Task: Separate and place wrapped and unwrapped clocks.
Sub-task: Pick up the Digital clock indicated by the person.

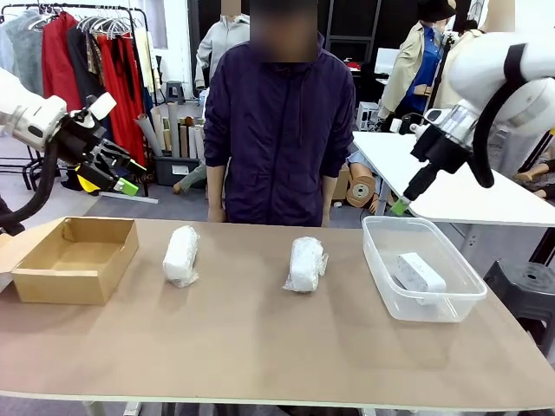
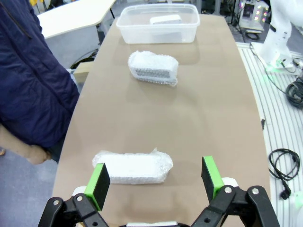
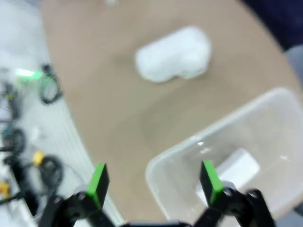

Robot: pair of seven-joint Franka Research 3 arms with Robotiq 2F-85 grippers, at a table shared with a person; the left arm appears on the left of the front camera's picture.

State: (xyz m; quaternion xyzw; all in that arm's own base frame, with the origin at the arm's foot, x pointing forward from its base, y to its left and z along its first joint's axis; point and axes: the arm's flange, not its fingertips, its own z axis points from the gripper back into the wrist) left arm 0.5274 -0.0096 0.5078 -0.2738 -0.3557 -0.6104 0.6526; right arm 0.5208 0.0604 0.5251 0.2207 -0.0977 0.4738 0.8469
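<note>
Two wrapped clocks in crinkly whitish plastic lie on the brown table, one left of middle (image 1: 181, 255) and one at the middle (image 1: 306, 263). The unwrapped clock (image 1: 421, 273), a smooth white block, lies inside the clear tub (image 1: 379, 260) at the right. My left gripper (image 1: 128, 179) hangs open in the air above the cardboard box. In the left wrist view its open fingers (image 2: 100, 179) frame the nearer wrapped clock (image 2: 132, 166), with the other one (image 2: 153, 66) farther off. My right gripper (image 1: 401, 204) hovers open above the tub's far edge. The right wrist view is blurred, with the unwrapped clock (image 3: 236, 166) below the open gripper (image 3: 154, 182).
An open brown cardboard box (image 1: 74, 257) sits at the table's left end. A person in a dark jacket (image 1: 279, 121) stands at the far side, hands hanging behind the table edge. A white table (image 1: 451, 186) stands behind at the right.
</note>
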